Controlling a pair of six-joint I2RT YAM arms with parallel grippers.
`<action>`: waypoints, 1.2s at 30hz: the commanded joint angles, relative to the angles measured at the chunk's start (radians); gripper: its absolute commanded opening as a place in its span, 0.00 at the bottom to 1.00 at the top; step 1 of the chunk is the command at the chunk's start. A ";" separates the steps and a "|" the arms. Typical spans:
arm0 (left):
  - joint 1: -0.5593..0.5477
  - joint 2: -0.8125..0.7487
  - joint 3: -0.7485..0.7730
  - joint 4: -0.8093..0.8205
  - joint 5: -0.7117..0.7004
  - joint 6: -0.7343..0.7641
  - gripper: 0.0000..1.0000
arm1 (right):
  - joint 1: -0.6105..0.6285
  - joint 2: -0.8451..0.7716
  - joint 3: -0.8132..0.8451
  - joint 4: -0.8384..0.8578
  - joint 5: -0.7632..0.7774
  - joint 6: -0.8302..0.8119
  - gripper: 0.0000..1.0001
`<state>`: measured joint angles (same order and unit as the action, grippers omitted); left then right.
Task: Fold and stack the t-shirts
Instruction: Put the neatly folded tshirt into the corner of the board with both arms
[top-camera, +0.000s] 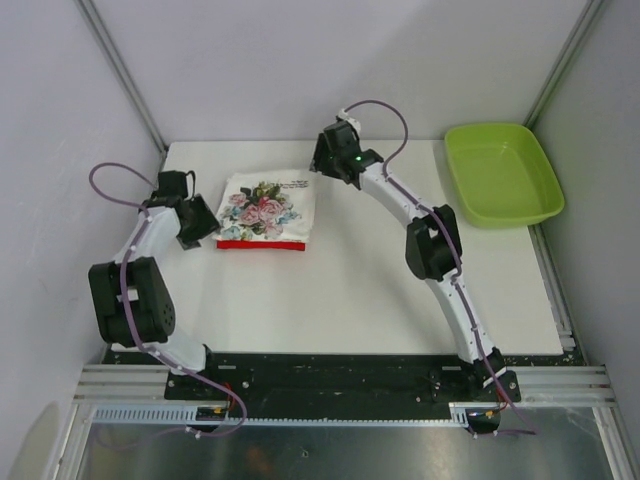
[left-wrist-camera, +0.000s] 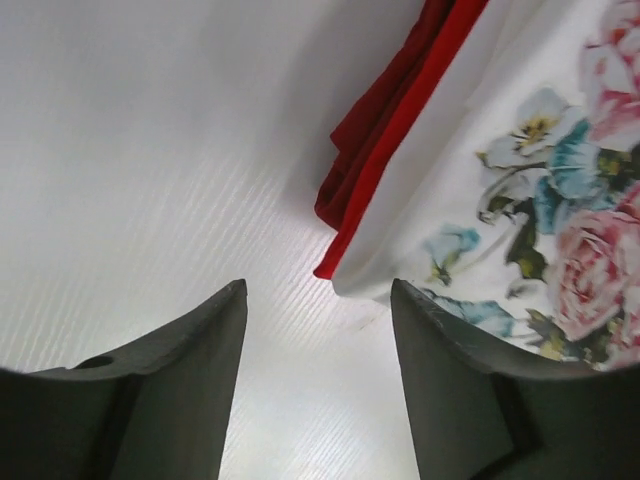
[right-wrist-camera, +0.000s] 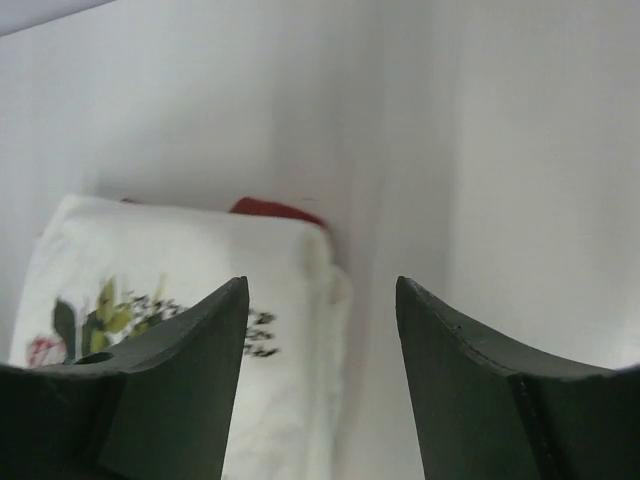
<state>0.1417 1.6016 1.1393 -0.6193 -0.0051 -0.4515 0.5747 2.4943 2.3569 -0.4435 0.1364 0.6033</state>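
We see the white t-shirt (top-camera: 266, 207) folded on the red t-shirt (top-camera: 260, 244), on the table (top-camera: 380, 290). Both are soft and light, so we would pinch a folded edge. The left gripper (left-wrist-camera: 318, 385) and right gripper (right-wrist-camera: 320, 385) have jaws apart, empty.

Left pincer (left-wrist-camera: 318, 300) jaws apart, nothing between; right pincer (right-wrist-camera: 320, 295) jaws apart, empty.

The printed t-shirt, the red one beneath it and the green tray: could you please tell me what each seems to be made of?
White t-shirt: soft matte cloth, probably cotton knit; it folds with rounded edges.
Red t-shirt: similar matte cloth, bunched in soft folds.
Green tray: likely moulded plastic, smooth, slight sheen.
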 joint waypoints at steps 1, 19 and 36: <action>0.002 -0.120 0.052 0.014 0.023 0.020 0.60 | -0.028 -0.101 -0.016 -0.108 0.014 -0.002 0.63; -0.185 -0.067 0.138 0.059 0.121 0.046 0.36 | 0.014 -0.245 -0.358 0.077 -0.057 0.027 0.49; -0.088 0.109 0.319 0.093 0.072 0.024 0.42 | -0.035 0.034 0.038 0.075 -0.091 0.040 0.57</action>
<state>-0.0059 1.6463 1.3476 -0.5777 0.0498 -0.4294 0.5373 2.5034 2.3409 -0.3828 0.0624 0.6338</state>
